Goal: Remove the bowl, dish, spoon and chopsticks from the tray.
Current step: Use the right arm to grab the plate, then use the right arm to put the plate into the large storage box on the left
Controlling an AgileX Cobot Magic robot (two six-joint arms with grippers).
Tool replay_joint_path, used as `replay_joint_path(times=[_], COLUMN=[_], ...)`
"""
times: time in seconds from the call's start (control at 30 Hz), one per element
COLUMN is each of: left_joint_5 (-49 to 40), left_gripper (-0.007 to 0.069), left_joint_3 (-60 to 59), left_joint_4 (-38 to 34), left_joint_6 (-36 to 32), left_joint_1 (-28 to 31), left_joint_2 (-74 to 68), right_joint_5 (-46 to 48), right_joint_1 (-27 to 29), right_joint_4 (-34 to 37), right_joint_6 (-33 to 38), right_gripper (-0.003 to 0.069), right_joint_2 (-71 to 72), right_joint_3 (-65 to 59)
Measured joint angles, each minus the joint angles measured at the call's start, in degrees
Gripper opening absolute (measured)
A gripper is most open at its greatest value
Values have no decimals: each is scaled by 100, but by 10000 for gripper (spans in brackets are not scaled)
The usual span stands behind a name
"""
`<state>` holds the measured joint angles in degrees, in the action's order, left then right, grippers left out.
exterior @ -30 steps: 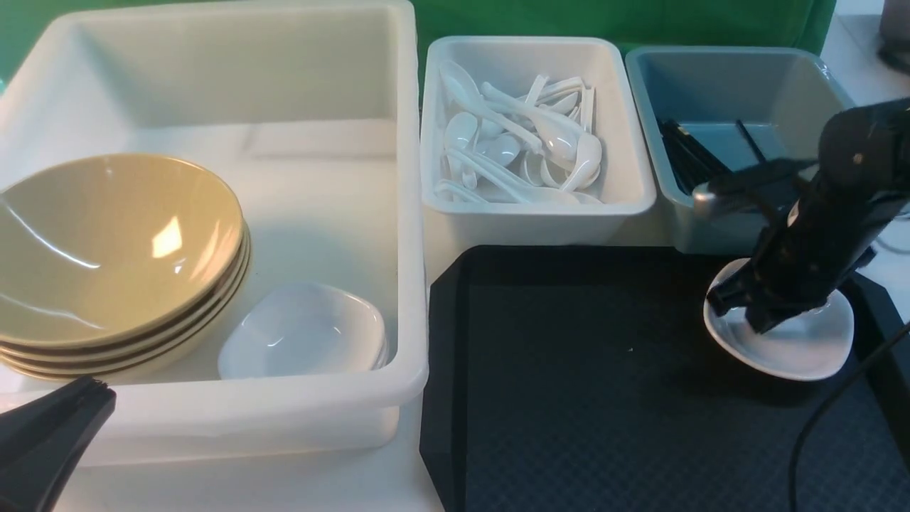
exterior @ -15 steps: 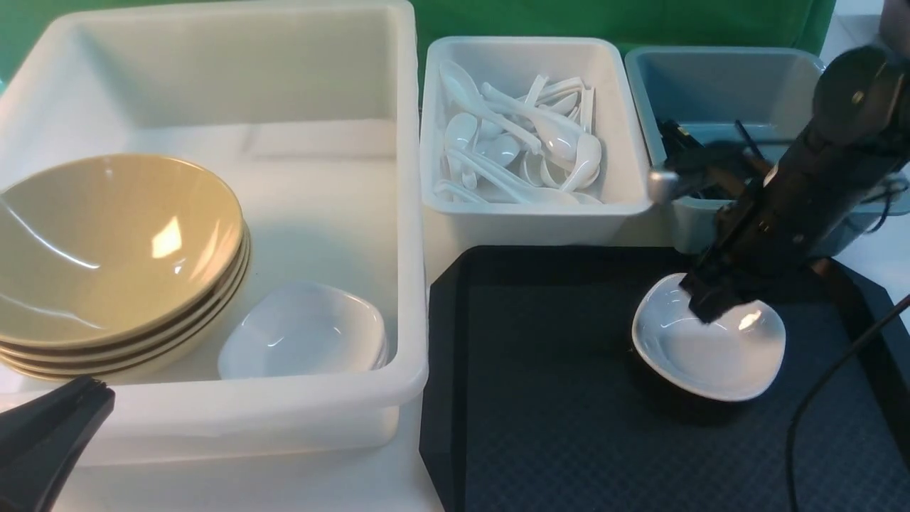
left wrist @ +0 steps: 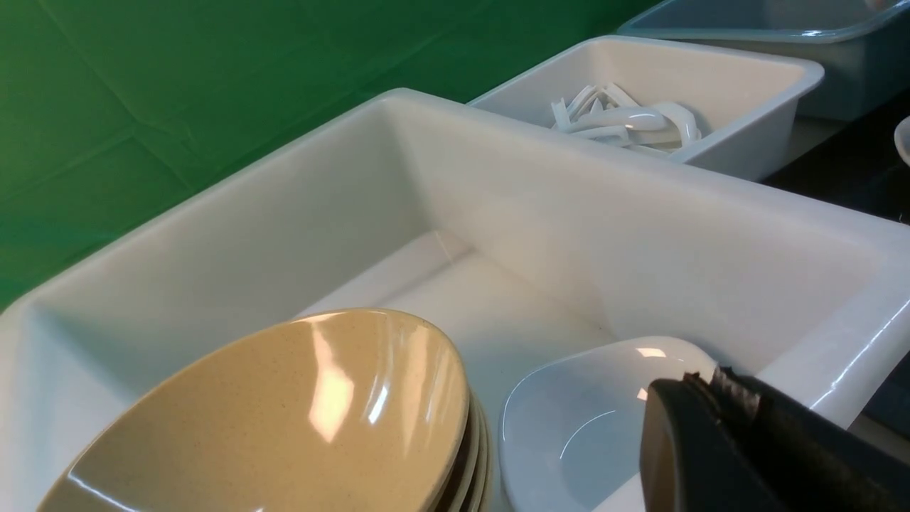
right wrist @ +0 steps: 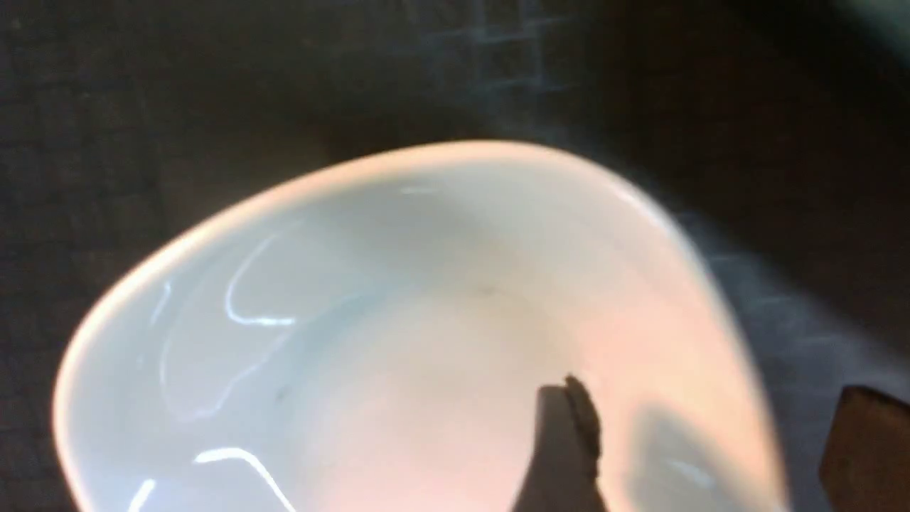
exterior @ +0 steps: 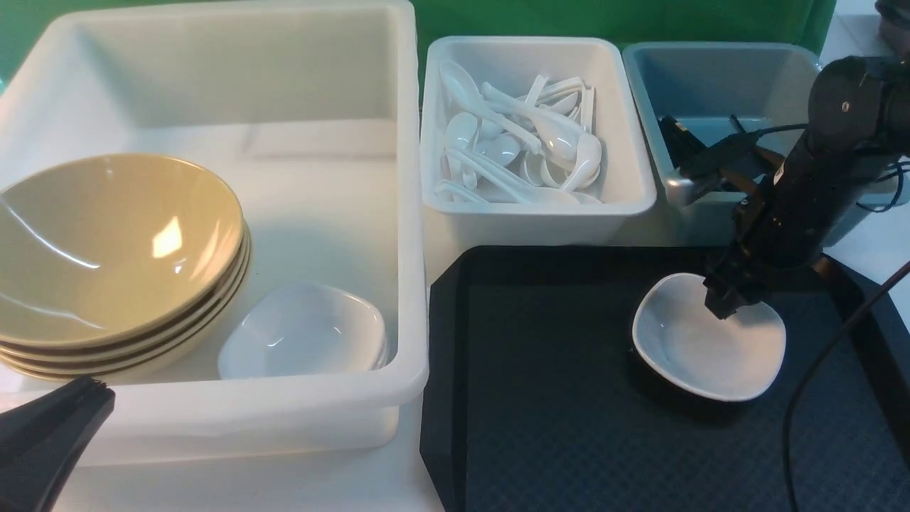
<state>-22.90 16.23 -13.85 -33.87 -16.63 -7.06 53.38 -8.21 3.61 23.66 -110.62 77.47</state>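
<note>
The right gripper (exterior: 721, 309) stands spread wide, straddling the rim of the dish (exterior: 700, 355) and gripping nothing. The dish rests near the far edge of the tray (exterior: 554, 398), right of middle. The left gripper (exterior: 85, 395), partly cut off, is clenched and empty. Bowls (exterior: 106, 242) sit in the large white tub (exterior: 405, 213), spoons (exterior: 526, 149) in the middle tub (exterior: 625, 178), chopsticks (exterior: 682, 142) in the blue-grey tub (exterior: 711, 64).

Table (exterior: 249, 491), tray (exterior: 569, 441), white tubs (exterior: 409, 213), grey tub (exterior: 718, 82)

The right gripper (exterior: 719, 307) straddles the far rim of the dish (exterior: 700, 355) (one finger (right wrist: 565, 441) inside, one outside), which sits on the tray (exterior: 554, 427). Directly behind the gripper stands the chopstick tub (exterior: 718, 48) with the chopsticks (exterior: 682, 146) in it. To the gripper's left is the spoon tub (exterior: 540, 213) with the spoons (exterior: 526, 142), and farther left the large tub (exterior: 409, 213) holding stacked bowls (exterior: 106, 242).
</note>
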Motion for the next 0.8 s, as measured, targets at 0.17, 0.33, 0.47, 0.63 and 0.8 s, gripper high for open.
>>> replay_joint_path(times=[0.17, 0.33, 0.47, 0.63, 0.8], left_joint_5=[-6, -6, -6, -6, -6], left_gripper=[-8, -8, -8, -8, -8], left_joint_3=[0, 0, 0, 0, 0], left_joint_4=[0, 0, 0, 0, 0], left_joint_6=[0, 0, 0, 0, 0], left_joint_1=[0, 0, 0, 0, 0], left_joint_2=[0, 0, 0, 0, 0], right_joint_5=[222, 306, 459, 687, 1220], right_joint_1=[0, 0, 0, 0, -202], right_joint_4=[25, 44, 146, 710, 929], right_joint_6=[-230, -288, -288, -17, 63], right_gripper=[438, 226, 136, 77, 73], right_joint_2=[-153, -16, 248, 902, 1922], right_joint_3=[-18, -18, -18, -18, 270])
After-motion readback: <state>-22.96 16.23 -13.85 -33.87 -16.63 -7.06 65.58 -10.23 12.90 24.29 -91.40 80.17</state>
